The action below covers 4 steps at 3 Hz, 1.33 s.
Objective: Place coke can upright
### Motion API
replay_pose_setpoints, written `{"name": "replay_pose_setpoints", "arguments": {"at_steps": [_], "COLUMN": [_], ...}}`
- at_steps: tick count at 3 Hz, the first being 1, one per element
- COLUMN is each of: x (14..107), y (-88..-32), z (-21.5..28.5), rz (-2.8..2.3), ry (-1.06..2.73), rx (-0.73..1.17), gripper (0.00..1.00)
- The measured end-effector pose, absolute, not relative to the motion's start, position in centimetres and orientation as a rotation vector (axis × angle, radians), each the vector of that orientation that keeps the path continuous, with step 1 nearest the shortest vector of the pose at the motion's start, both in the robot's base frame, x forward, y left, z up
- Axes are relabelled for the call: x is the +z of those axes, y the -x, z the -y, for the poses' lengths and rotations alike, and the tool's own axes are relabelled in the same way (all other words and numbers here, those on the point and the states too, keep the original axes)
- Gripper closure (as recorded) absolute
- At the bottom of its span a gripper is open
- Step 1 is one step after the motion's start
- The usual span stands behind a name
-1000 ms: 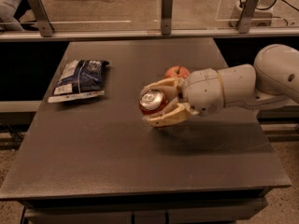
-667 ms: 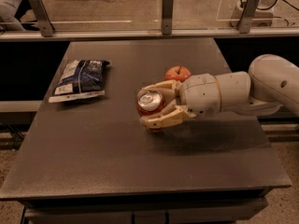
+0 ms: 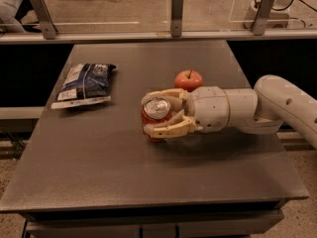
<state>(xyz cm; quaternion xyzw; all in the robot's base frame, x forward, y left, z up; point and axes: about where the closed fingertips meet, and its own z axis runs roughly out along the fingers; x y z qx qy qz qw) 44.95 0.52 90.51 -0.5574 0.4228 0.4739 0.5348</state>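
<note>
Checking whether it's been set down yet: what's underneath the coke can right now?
Only the table shows under the coke can, held by the gripper at mid-table. The can's base shows below the lower finger, but contact cannot be seen.

We count on one table [image 3: 99, 177]: one coke can [image 3: 157, 108], one apple [image 3: 188, 80], one snack bag [image 3: 84, 84], one gripper [image 3: 150, 115] mid-table, clasping the can.

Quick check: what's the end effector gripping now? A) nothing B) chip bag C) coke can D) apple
C: the end effector, over the middle of the table, is shut on the coke can, whose silver top shows; the apple sits free behind it.
</note>
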Motion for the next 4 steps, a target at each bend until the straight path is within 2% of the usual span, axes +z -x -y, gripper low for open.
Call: {"name": "replay_pose_setpoints", "arguments": {"at_steps": [1, 4], "x": [90.6, 89.0], "y": [-44.9, -44.5], "z": [-0.7, -0.9], "rz": [-1.003, -1.008], "ry": [1.330, 1.287], "rx": [1.132, 1.188], "gripper": [0.82, 0.12]}}
